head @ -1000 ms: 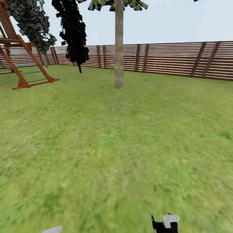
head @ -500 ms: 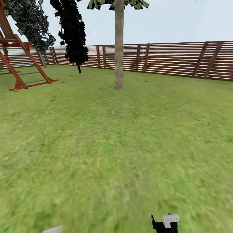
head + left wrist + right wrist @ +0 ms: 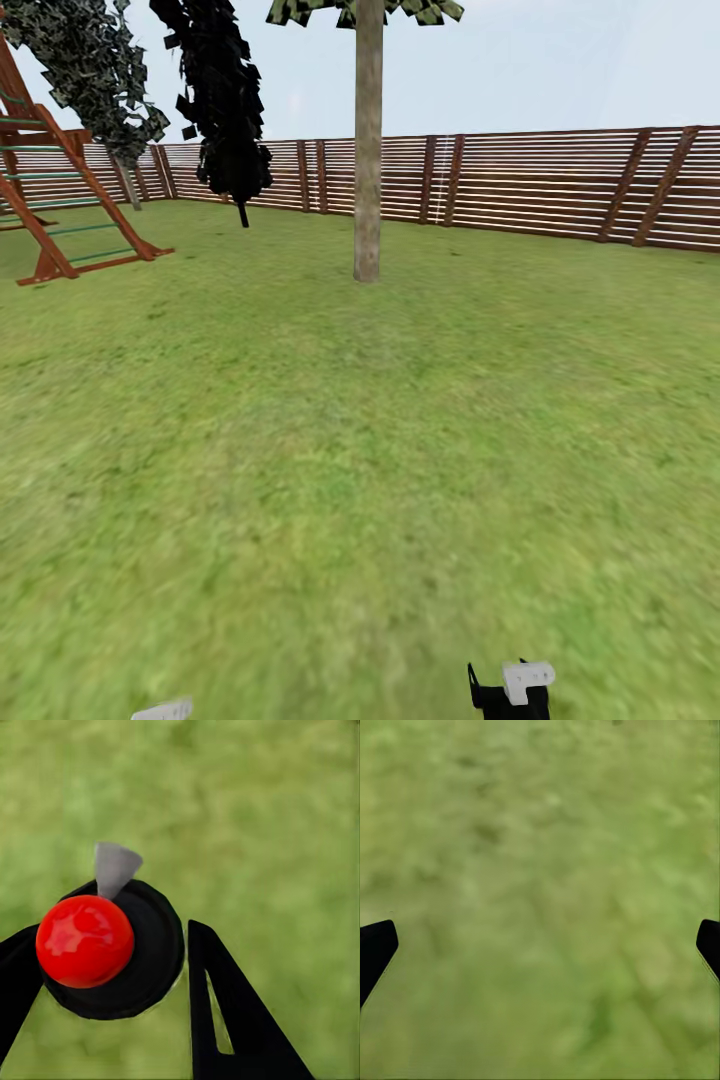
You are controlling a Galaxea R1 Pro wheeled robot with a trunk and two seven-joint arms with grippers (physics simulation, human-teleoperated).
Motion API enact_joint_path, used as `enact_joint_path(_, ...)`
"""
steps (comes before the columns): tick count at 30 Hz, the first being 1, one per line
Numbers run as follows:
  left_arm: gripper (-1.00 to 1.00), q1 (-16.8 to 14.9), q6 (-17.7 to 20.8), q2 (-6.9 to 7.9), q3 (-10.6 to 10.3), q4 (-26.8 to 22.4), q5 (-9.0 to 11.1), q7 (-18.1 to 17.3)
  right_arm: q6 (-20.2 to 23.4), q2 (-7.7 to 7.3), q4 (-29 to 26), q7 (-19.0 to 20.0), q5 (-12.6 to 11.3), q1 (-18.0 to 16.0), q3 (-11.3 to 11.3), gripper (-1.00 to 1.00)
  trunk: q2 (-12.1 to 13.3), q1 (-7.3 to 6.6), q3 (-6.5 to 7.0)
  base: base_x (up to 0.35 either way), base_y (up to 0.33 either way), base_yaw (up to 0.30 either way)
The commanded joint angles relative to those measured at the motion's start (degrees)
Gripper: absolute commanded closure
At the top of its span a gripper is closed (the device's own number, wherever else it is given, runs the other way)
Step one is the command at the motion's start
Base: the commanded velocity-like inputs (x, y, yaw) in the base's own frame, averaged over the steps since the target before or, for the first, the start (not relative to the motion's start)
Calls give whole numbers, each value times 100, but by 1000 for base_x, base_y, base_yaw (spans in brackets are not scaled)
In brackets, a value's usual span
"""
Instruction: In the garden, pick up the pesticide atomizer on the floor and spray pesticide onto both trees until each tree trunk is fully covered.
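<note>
Head view, open lawn [image 3: 400, 450] to tree trunk [image 3: 368, 150], fence [image 3: 560, 185] behind, left jaws clamping atomizer [image 3: 112, 945], right jaws wide, empty

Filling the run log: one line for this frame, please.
phase: en route over grass | left fingers: around atomizer | right fingers: apart, nothing between | tree trunk: ahead, far | fence: behind

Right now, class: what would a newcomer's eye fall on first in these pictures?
Probably the atomizer, its glossy red top and black body sitting between the left gripper's dark fingers above blurred grass. In the head view, a tall bare tree trunk stands ahead on the lawn before a brown slatted fence, with a red-brown climbing frame far left.
</note>
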Motion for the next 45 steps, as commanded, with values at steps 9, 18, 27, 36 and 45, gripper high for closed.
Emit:
enact_joint_path(9,100,-4,-19,1,-14,3,59,-8,-20,0,1,-14,-53,-3,51,-100,-2,3,-5,340,0,0)
enact_joint_path(18,100,2,-19,1,-10,2,61,-7,-15,-2,1,-14,-53,-3,51,-100,-2,3,-5,340,0,0)
enact_joint_path(27,100,-4,-19,1,-10,4,62,-7,-15,-2,-1,-14,-55,-3,51,-100,-2,3,-5,340,0,0)
enact_joint_path(36,100,-4,-19,1,-13,5,63,-7,-14,-2,1,-14,-56,-3,51,-100,-2,3,-5,340,0,0)
enact_joint_path(45,100,0,-21,1,-14,1,67,-9,-14,1,0,-14,-56,-3,51,-100,-2,3,-5,340,0,0)
